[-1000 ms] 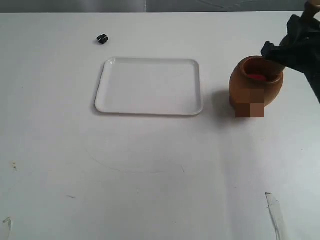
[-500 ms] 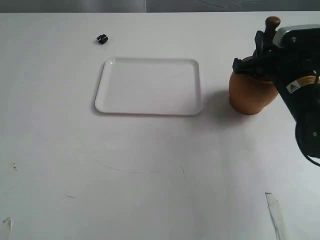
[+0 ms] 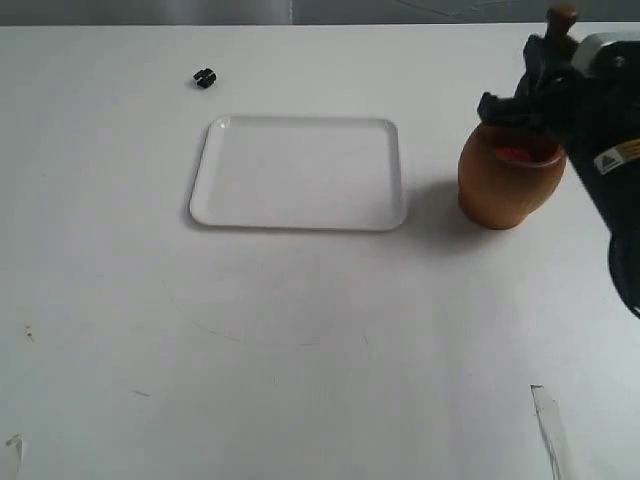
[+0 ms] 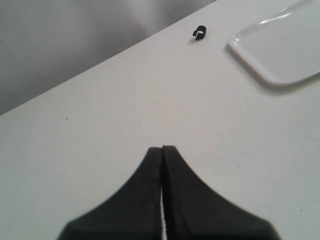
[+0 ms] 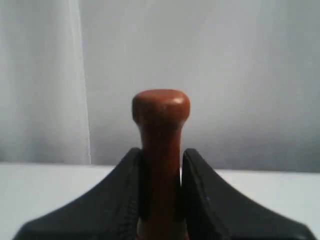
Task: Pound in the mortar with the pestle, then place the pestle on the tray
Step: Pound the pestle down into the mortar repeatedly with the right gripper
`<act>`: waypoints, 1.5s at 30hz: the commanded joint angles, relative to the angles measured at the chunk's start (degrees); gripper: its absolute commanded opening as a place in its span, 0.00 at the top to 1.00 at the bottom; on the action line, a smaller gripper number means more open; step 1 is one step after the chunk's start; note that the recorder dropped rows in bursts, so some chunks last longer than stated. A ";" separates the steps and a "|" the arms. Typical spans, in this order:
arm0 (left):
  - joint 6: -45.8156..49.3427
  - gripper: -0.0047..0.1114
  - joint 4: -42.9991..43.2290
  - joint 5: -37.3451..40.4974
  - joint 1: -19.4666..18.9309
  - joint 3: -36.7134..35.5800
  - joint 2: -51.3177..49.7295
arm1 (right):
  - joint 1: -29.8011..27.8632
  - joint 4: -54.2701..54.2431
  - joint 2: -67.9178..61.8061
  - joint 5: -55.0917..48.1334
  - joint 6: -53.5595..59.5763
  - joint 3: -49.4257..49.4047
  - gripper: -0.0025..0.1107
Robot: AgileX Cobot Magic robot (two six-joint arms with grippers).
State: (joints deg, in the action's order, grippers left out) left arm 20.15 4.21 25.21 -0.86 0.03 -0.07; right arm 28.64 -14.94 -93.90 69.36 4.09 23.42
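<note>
My left claw (image 4: pixel 162 165) is clenched on nothing, its two tips pressed together above the bare tabletop (image 3: pixel 300 350), parked clear of the work because this job needs only one arm. Well apart from it lie a small black clip (image 3: pixel 204 77) and the white tray (image 3: pixel 300 175), which has nothing on it, so the pestle's drop-off spot is free. The tray sits well off to the left of my right claw (image 5: pixel 161 160), with the wooden mortar (image 3: pixel 505 190) between them and almost directly beneath that claw. The right claw is grasping the pestle (image 5: pixel 160 125) by its narrow neck just under the knob, upright, which keeps the thick end pointing down into the cup for straight strokes. I cannot see the thick end behind the claw, but some of the red contents (image 3: pixel 515 154) show at the mortar's mouth. I judge I am mid-pounding, with the carry leftward to the tray not yet begun.
</note>
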 commanded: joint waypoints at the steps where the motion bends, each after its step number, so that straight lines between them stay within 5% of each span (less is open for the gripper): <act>1: -0.47 0.96 -0.42 -0.17 0.44 -0.03 0.07 | -0.07 -0.13 8.26 0.60 2.60 -1.30 0.98; 15: -0.47 0.96 -0.42 -0.17 0.44 -0.03 0.07 | -0.07 2.54 -13.81 0.60 -1.84 -1.29 0.98; 28: -0.47 0.96 -0.42 -0.17 0.44 -0.03 0.07 | -0.07 2.79 15.72 -5.12 5.08 -1.28 0.98; 41: -0.47 0.96 -0.42 -0.17 0.44 -0.03 0.07 | -0.07 2.63 -14.09 0.60 1.43 -1.28 0.98; 45: -0.47 0.96 -0.42 -0.17 0.44 -0.03 0.07 | -0.07 4.95 -11.24 0.60 0.64 -1.28 0.98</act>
State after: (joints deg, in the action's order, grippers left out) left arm 20.15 4.21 25.21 -0.86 0.03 -0.07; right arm 28.58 -12.09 -106.18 74.27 5.83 23.17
